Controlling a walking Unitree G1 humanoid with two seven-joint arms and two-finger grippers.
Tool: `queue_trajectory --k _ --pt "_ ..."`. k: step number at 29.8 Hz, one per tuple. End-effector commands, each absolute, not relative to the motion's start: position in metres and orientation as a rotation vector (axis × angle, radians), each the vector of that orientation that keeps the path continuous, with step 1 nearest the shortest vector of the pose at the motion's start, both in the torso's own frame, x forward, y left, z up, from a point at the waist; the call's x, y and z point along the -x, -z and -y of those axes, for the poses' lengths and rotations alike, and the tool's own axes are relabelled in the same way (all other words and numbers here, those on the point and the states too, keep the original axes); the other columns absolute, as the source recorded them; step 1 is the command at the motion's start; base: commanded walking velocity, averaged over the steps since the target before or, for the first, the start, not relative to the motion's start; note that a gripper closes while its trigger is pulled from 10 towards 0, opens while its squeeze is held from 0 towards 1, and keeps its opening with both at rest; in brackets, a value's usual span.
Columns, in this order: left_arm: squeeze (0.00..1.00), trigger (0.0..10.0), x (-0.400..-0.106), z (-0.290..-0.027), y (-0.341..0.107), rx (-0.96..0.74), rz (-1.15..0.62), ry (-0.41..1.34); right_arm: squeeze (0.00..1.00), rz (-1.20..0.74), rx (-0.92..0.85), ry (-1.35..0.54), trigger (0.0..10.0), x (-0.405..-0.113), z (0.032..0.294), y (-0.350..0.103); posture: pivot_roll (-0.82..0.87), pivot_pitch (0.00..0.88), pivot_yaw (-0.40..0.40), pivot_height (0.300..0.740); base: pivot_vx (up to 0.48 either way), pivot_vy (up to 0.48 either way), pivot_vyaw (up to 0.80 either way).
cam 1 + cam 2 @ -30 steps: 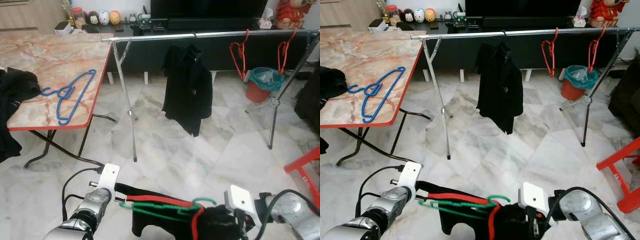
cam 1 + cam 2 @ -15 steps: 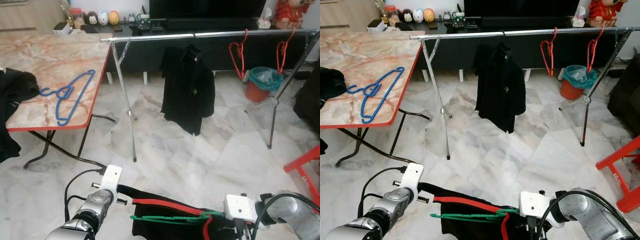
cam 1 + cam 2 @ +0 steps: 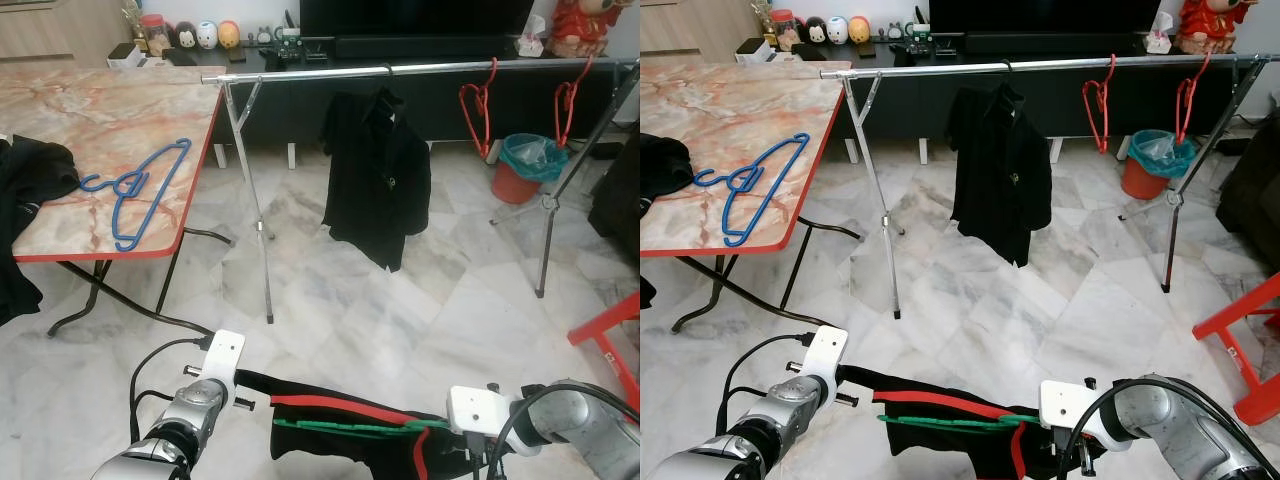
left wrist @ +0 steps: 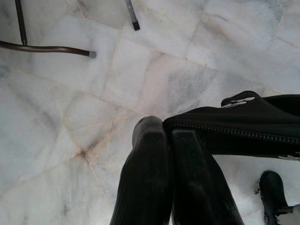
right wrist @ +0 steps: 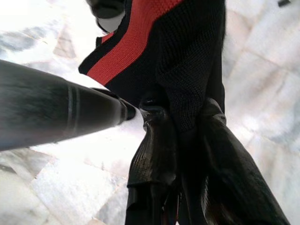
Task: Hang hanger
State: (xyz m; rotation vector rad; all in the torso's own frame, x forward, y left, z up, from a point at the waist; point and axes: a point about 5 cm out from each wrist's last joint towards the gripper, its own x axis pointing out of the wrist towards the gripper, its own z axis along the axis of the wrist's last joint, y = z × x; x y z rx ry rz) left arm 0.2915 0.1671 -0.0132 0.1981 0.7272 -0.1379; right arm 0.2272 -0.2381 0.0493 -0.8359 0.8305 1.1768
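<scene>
Marble floor [image 3: 380, 320]; both tools pinch black-red garment [image 3: 330, 430], no readable writing.

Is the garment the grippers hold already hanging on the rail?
No. The black-and-red garment, green hanger inside, stretches between both grippers above the floor, short of the rail.

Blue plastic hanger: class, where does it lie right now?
The blue plastic hanger lies flat on the marble-patterned table, on the robot's left, near its red front edge, beside a black garment.

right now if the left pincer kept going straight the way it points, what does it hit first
Probably the marble floor. The left pincer, shut on the black garment's edge, points down at bare tiles ahead of its tips; depth is unclear.
</scene>
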Motion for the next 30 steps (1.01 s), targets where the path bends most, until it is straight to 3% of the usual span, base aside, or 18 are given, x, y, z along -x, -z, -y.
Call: queue_trajectory --k 1,10,20,30 --pt "0.00 10.0 -0.288 -0.204 0.011 -0.261 -0.753 -0.006 0.00 -1.087 0.892 -1.022 10.0 -0.214 0.290 -0.044 0.00 0.039 0.015 0.740 0.000 0.000 0.00" --pt "0.00 10.0 -0.289 -0.204 0.011 -0.262 -0.746 0.001 0.00 -1.106 1.006 -0.842 10.0 -0.226 0.303 -0.039 0.00 0.040 0.015 0.740 0.000 0.000 0.00" --pt "0.00 10.0 -0.291 -0.195 0.010 -0.288 -0.722 0.069 0.00 -0.996 0.979 -0.776 10.0 -0.243 0.286 -0.036 0.00 0.040 0.015 0.740 0.000 0.000 0.00" --pt "0.00 10.0 -0.306 -0.165 -0.006 -0.333 -0.588 0.307 0.00 -0.920 0.978 -0.710 10.0 -0.256 0.274 -0.031 0.00 0.041 0.011 0.740 0.000 0.000 0.00"
